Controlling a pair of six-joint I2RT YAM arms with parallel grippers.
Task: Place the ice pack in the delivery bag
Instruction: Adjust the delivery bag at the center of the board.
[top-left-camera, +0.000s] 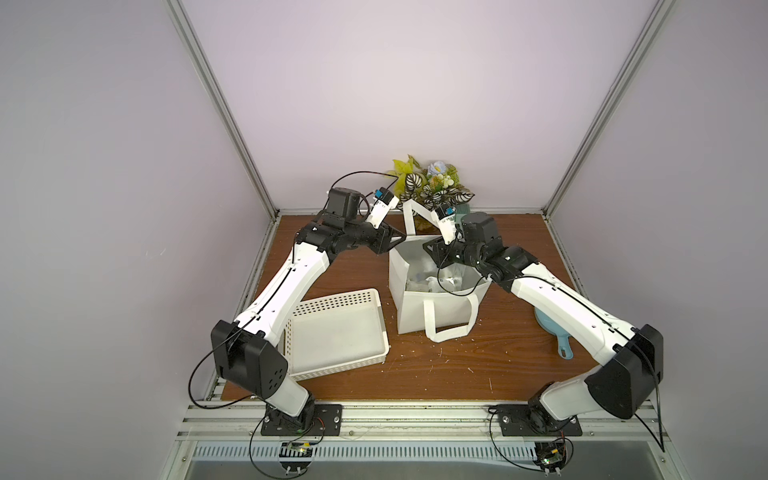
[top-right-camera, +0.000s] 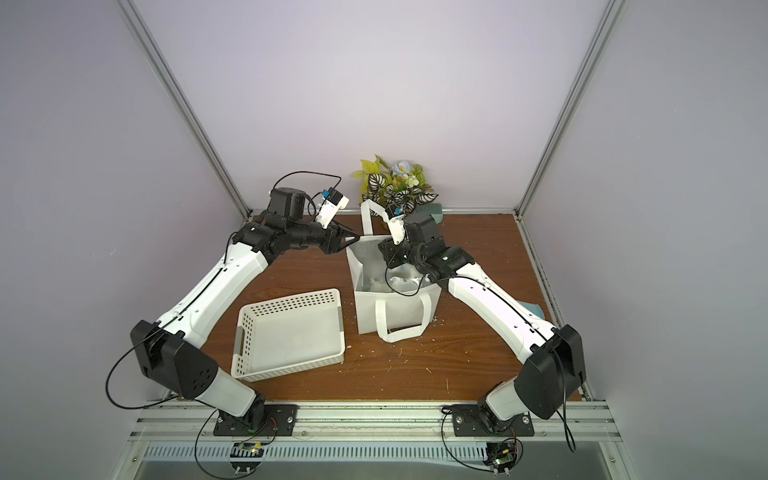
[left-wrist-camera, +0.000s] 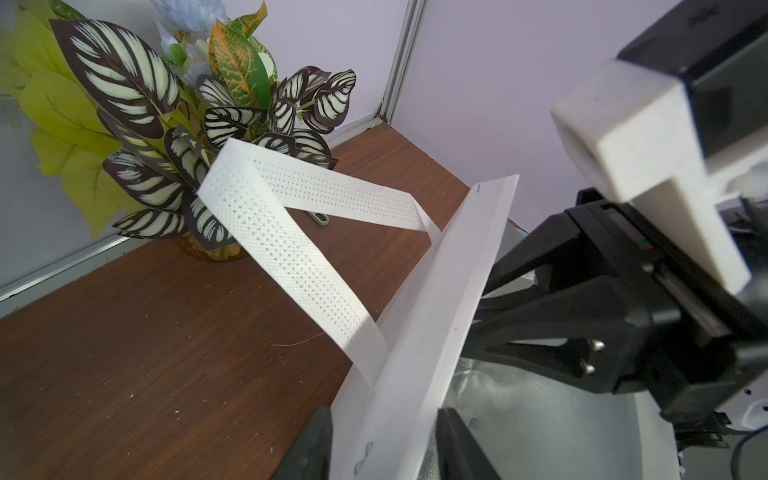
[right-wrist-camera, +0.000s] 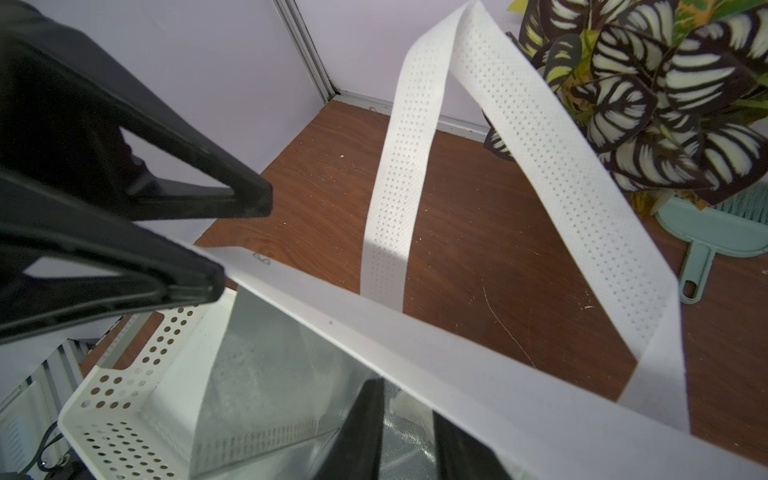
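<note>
The white delivery bag stands open mid-table, showing its silver foil lining. Its far handle stands up and its near handle hangs down the front. On the bag's floor lies a whitish, translucent lump that looks like the ice pack. My left gripper is at the far left corner of the bag. Its jaws are open astride the rim. My right gripper reaches into the mouth at the far rim. Its jaws are partly apart with foil showing between them, and the rim covers one fingertip.
A white perforated basket sits at the front left, beside the bag. A fake plant stands against the back wall behind the far handle. A teal dustpan lies next to it. Another teal scoop lies under my right arm.
</note>
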